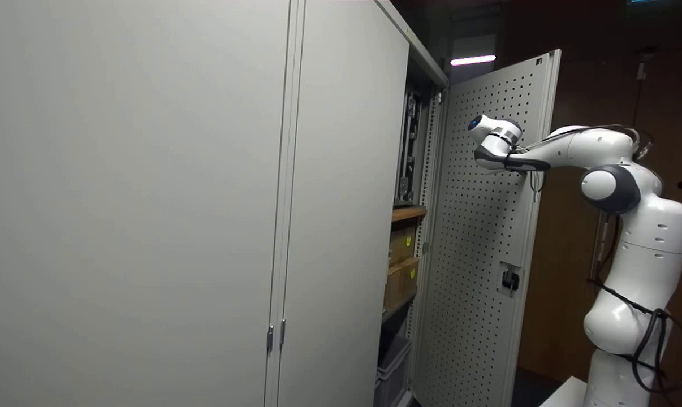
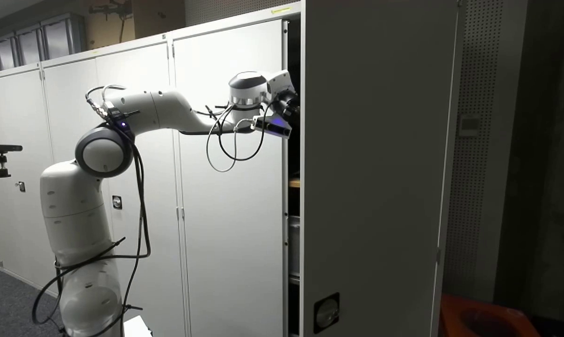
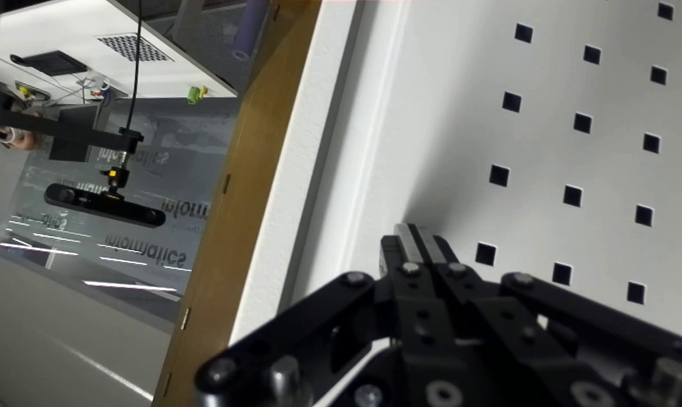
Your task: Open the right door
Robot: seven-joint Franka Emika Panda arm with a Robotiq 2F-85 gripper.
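Right door, one: tall, narrow, light-grey metal door (image 1: 471, 243), inner face perforated with small square holes (image 3: 572, 195), small dark latch (image 1: 509, 281) near the free edge; hung at the end of the light-grey metal cabinet frame (image 1: 414, 40) and standing well out from it, plain outer face (image 2: 375, 164) shown in an exterior view. Adjoining: broad plain light-grey panel (image 1: 341, 215), closed. Visible in the gap: brown wooden shelf (image 1: 409, 213), brown cardboard boxes (image 1: 402, 282), grey plastic bin (image 1: 395, 367). White jointed robot arm (image 1: 646, 260), one: reaching to the door's inner side in both exterior views. Black two-fingered gripper (image 3: 417, 237), one, per wrist view: fingers drawn together, nothing visible between them, tips at the inner face, between the raised rim (image 3: 289, 186) and the nearest column of holes; whether they touch the metal or stop just short cannot be told. Step in hand, by judgement: the outward push from within, at a late stage, the door being wide already. Next move, by judgement: a light push along the hinge's arc if more opening is wanted, tips kept inside the rim lest they slip off; otherwise a withdrawal from the inner face, then out past the free edge without snagging the rim.
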